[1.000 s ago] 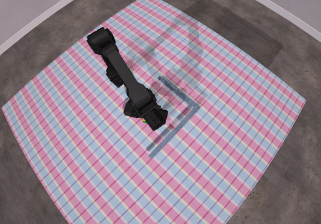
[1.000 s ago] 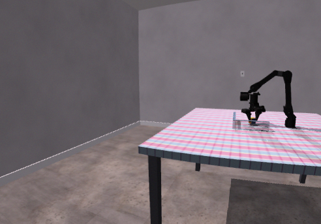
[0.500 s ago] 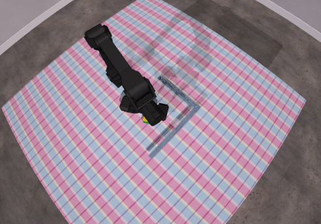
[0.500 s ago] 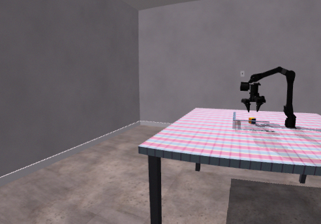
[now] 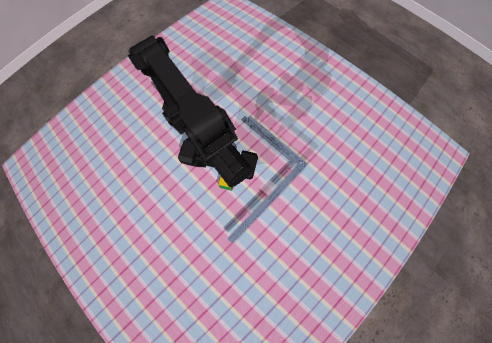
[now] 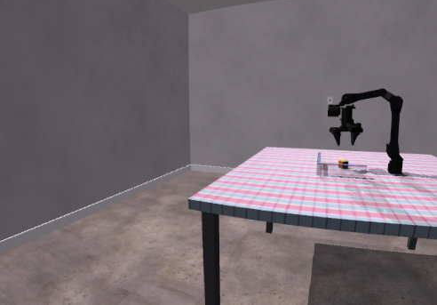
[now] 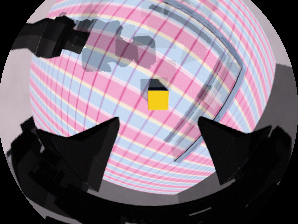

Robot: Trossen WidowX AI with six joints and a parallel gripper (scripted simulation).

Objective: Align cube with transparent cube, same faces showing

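The cube (image 5: 226, 184) (image 6: 343, 164) (image 7: 158, 100) rests on the checked tabletop. Its top is yellow; the top view shows a green side, and the wrist view a black or dark blue side. My gripper (image 6: 346, 145) (image 7: 160, 121) is wide open and empty, well above the cube, with no contact. In the top view the hand hides part of the cube. I cannot make out a separate transparent cube with certainty in any view.
A low, see-through bluish L-shaped wall (image 5: 267, 201) (image 6: 319, 158) stands on the table beside the cube, with a gap between them. The arm's base stands on the table, on the far side of the cube from the wall's corner. Shadows of the arm fall across the cloth.
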